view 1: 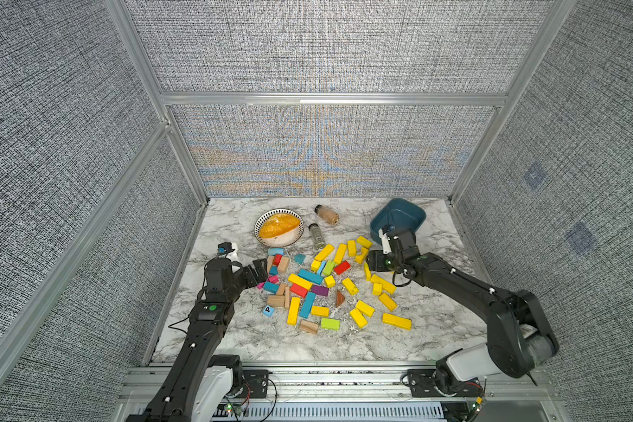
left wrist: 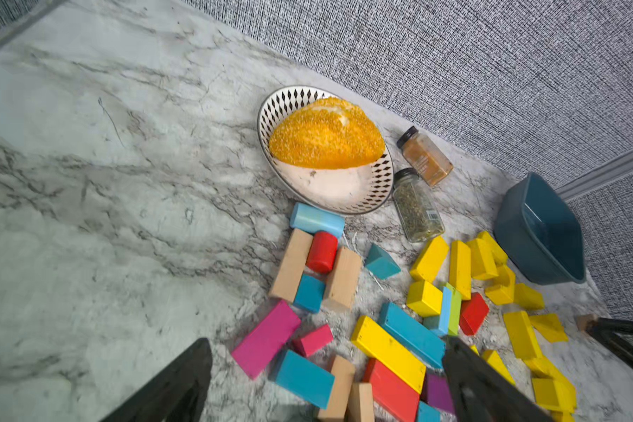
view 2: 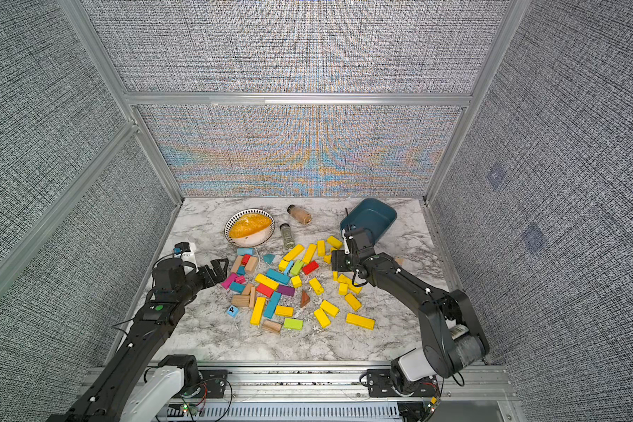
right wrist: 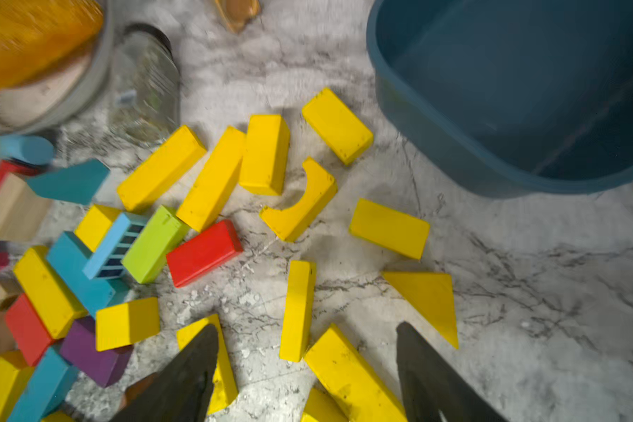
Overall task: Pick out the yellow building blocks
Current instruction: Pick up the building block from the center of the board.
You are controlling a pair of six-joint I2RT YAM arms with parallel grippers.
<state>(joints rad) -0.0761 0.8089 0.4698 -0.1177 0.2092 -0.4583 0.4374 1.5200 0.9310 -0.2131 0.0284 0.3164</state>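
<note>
Several yellow building blocks [view 1: 396, 321] [view 2: 360, 320] lie scattered over the right half of the marble table, mixed at the middle with other colours. My right gripper [right wrist: 307, 326] [view 1: 375, 261] [view 2: 338, 261] hovers open over a group of them next to the blue bin. In the right wrist view a long yellow bar [right wrist: 348, 372] lies below the gap between its fingers, with a thin bar [right wrist: 296, 310], a wedge [right wrist: 426, 301] and an arch [right wrist: 302, 204] beyond. My left gripper [left wrist: 326, 341] [view 1: 260, 271] [view 2: 218, 270] is open and empty at the pile's left edge, above pink and teal blocks.
A dark blue bin [view 1: 399, 219] [right wrist: 490, 175] sits at the back right. A patterned bowl [view 1: 260, 223] with an orange loaf and two spice jars [view 1: 328, 215] [view 1: 317, 236] stand behind the pile. Red, teal, purple, lime-green and tan blocks [view 1: 309, 326] lie among the yellow ones. Fabric walls close three sides.
</note>
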